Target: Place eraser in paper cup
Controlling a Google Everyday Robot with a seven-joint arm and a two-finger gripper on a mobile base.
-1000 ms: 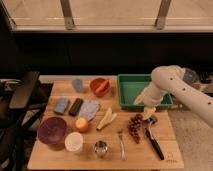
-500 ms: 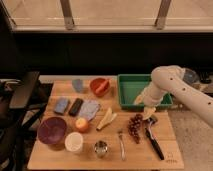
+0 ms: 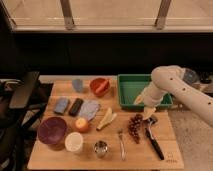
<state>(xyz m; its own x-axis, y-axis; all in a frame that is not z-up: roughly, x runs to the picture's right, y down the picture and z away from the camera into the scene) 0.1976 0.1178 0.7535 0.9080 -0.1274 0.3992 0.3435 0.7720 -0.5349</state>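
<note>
Counts for you: one eraser (image 3: 76, 106), one paper cup (image 3: 74, 142), two bowls (purple (image 3: 52, 130), red (image 3: 100, 86)), one metal cup (image 3: 101, 148), one green tray (image 3: 131, 89), one fork (image 3: 121, 144), one black-handled tool (image 3: 155, 142), one bunch of grapes (image 3: 135, 127), one banana (image 3: 107, 119), one round orange fruit (image 3: 82, 124), one blue-grey block (image 3: 61, 105), one cloth (image 3: 90, 109) and one small blue-grey item (image 3: 77, 84) at the back. All sit on the wooden table (image 3: 165, 155).

The eraser lies flat, left of middle, between the block and the cloth and just beside both. The paper cup stands upright at the front left, just right of the purple bowl, near the fruit and apart from the eraser.

The gripper (image 3: 149, 116) hangs by the middle of the tray's front edge, above the tool's head and beside the grapes, well apart from the eraser and cup. It's partly open.

Hard to read:
- The red bowl holds something you can't identify.
- The back item could be a cup or a block.
- The tool's head is partly hidden by the gripper.
- The arm covers the tray's right end and is cut off at the right edge.
</note>
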